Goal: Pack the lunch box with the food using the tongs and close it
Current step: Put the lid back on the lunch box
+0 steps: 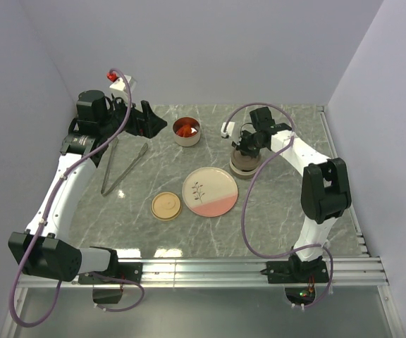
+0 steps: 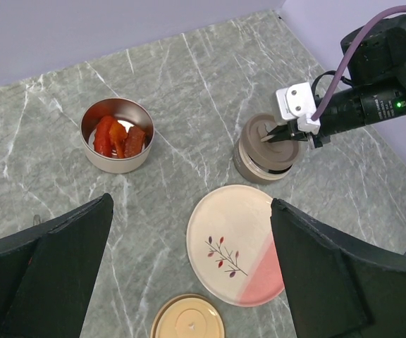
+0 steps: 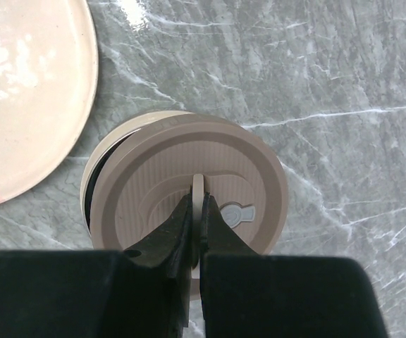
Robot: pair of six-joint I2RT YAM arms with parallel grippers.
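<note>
The food (image 1: pixel 185 127) (image 2: pixel 118 136), red pieces, fills a small metal cup (image 1: pixel 187 139) (image 2: pixel 120 162) at the back centre. The silver tongs (image 1: pixel 122 165) lie flat on the table at the left, with nothing gripping them. The lunch box (image 1: pixel 243 166) (image 2: pixel 263 160) (image 3: pixel 90 186) is a round brown tub. Its ribbed brown lid (image 3: pixel 161 176) sits a little off-centre on top. My right gripper (image 3: pixel 198 204) (image 1: pixel 249 143) (image 2: pixel 287 134) is shut on the lid's thin upright tab (image 3: pixel 198 184). My left gripper (image 1: pixel 146 120) (image 2: pixel 190 211) hangs wide open and empty above the table, at the back left.
A pink-and-cream plate (image 1: pixel 210 191) (image 2: pixel 238 239) (image 3: pixel 27 84) with a sprig drawing lies in the middle, bare. A small cream round lid (image 1: pixel 166 206) (image 2: pixel 187 320) rests left of it. Walls close the back and both sides; a metal rail (image 1: pixel 245 266) runs along the near edge.
</note>
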